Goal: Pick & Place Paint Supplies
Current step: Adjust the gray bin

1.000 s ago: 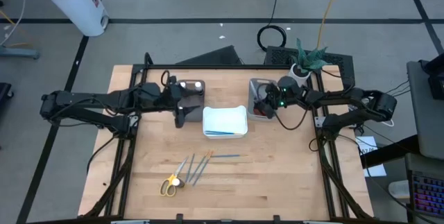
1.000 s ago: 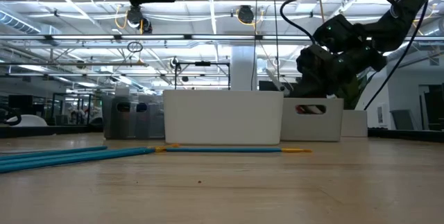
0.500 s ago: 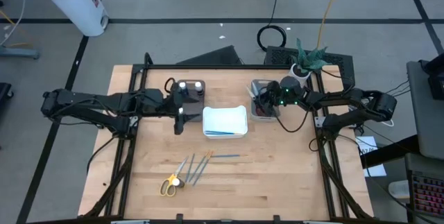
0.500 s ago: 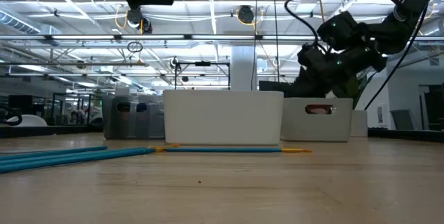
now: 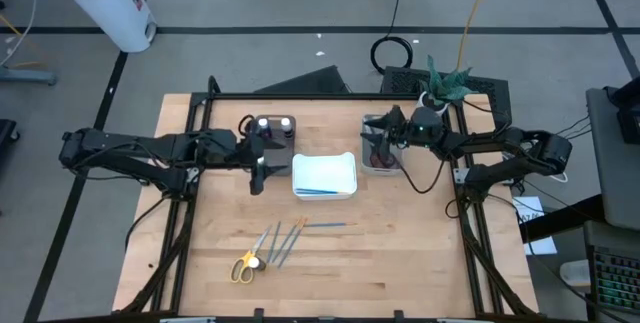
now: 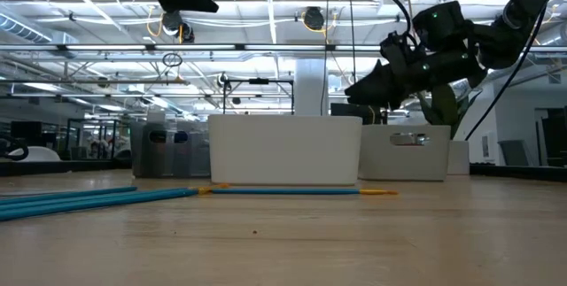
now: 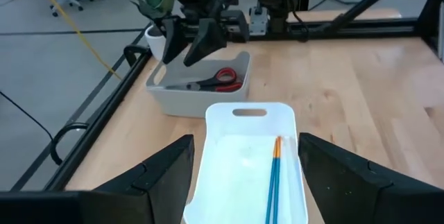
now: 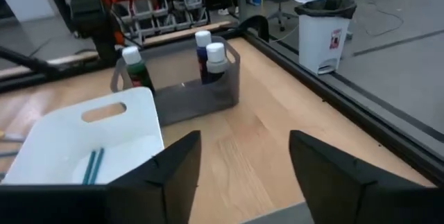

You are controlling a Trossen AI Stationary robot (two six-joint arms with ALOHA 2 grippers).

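right gripper (image 5: 385,131): fingers spread, empty, over grey tray (image 5: 366,160)
left gripper (image 5: 262,166): spread, empty
table-front brushes (image 5: 282,241): four
yellow scissors (image 5: 246,264): one

Robotics lab in a large open industrial hall: wooden table (image 5: 320,263) in a black frame, with 2 arms mounted at its sides, standing on a grey floor marked with dark tape lines. Low view shows white ceiling trusses (image 6: 266,51) with rows of strip lights and more workstations behind; right wrist view shows shelves of red and grey parts bins (image 8: 149,2). Around the table: loose cables (image 5: 395,53), a potted plant (image 5: 445,83), a white waste bin (image 5: 105,3) and a keyboard (image 5: 620,283) at the edge.
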